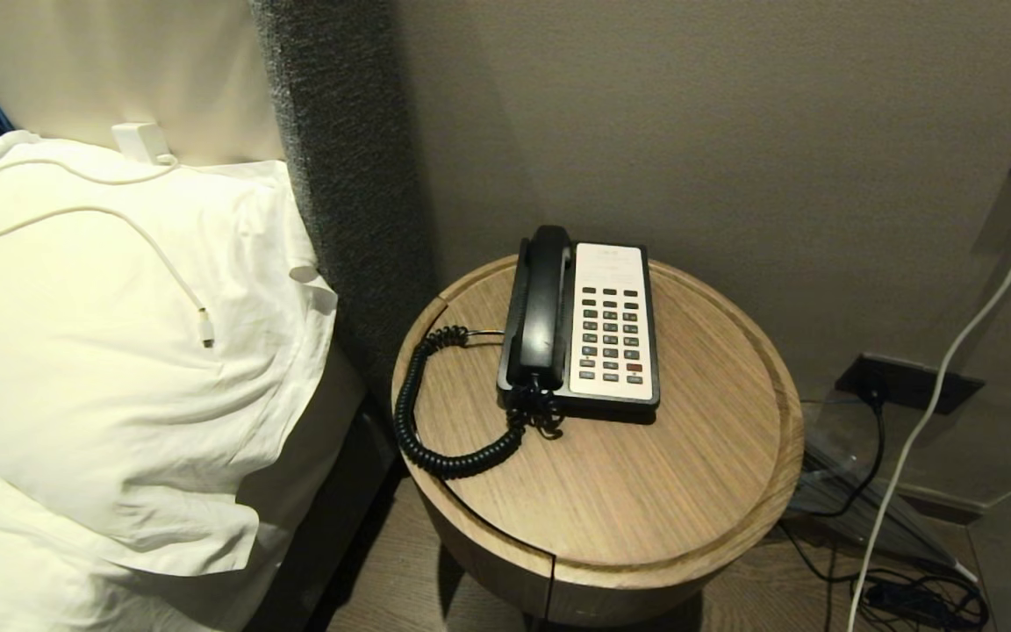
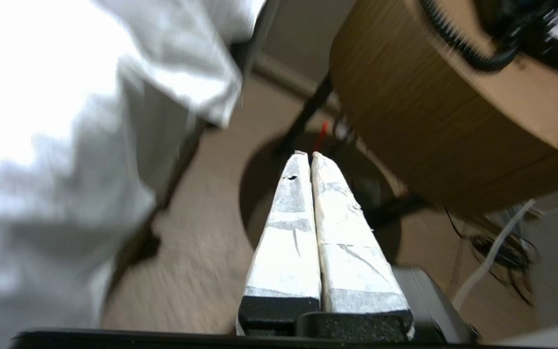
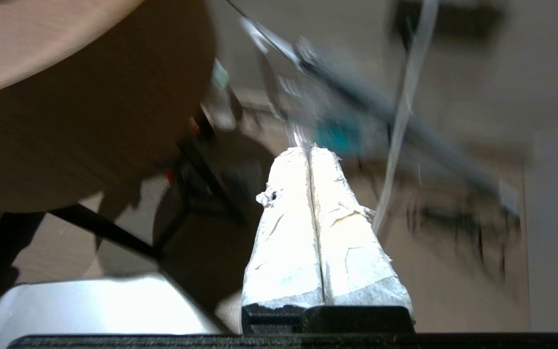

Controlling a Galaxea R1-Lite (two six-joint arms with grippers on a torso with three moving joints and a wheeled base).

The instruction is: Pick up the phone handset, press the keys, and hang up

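While the phone handset (image 1: 543, 303) lies seated in its cradle on the left side of the phone base (image 1: 608, 329), we cannot tell whether the call has yet to be made or the receiver has already been hung up — nothing on the keys (image 1: 609, 334) shows a press. Its coiled cord (image 1: 425, 412) loops out left of the base across the round wooden table (image 1: 707, 456), undisturbed. We have both arms low and off the table. Our left gripper (image 2: 306, 154) hangs below the table's rim on the bed side, its taped fingers (image 2: 288, 228) pressed together on nothing. Our right gripper (image 3: 309, 148) sits under the table's other side near the floor cables, likewise pinched closed and empty. Neither gripper appears from the head camera, so their reach to the base is hard to gauge. Both wrist views are smeared, and the clutter beneath the table — cables, a dark stand — cannot be made out clearly.
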